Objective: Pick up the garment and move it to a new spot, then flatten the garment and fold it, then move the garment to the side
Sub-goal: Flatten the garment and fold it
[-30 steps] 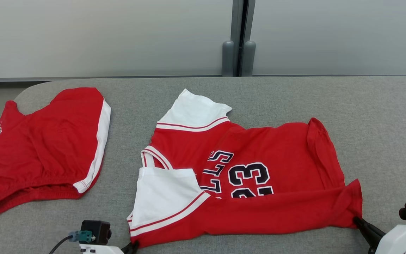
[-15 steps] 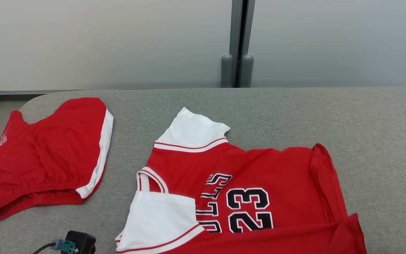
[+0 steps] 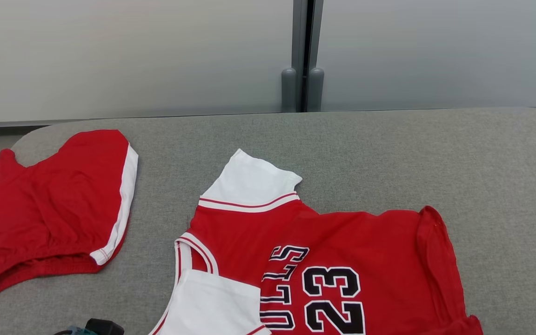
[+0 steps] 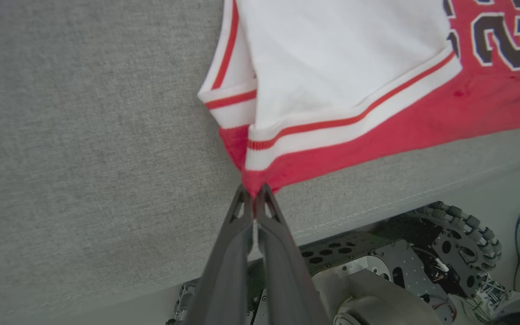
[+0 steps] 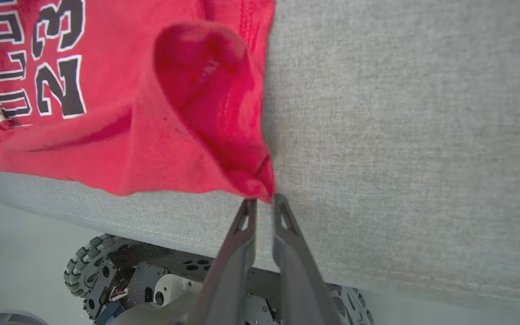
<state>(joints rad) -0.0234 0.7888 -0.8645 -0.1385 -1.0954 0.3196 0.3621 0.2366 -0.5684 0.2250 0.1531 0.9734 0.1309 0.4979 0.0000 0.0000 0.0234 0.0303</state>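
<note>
Left jaws: the left gripper [image 4: 254,192] is clamped tight on the near, sleeve-side corner of the red basketball jersey with white sleeves and a black 23 [image 4: 422,122].
Right jaws: the right gripper [image 5: 263,201] shows a thin gap between its fingers. The jersey's near hem corner sits at their mouth, seemingly not pinched.
Garment from jaws: it spreads away from both sets of tips toward the far edge of the grey cloth-covered tabletop [image 4: 84,135], its lower border lying along the near edge.
Long axis: left to right, with sleeves and neck at the robot's left and the hem at its right. A loose fold stands up by the right corner.
Nearer arm: each arm is at its own corner, but only the left has a sure hold.
Likely step: flattening, with folding not yet done.
Aside: red shorts with a white side stripe [image 3: 54,204] lie at the tabletop's left end, well apart.
</note>
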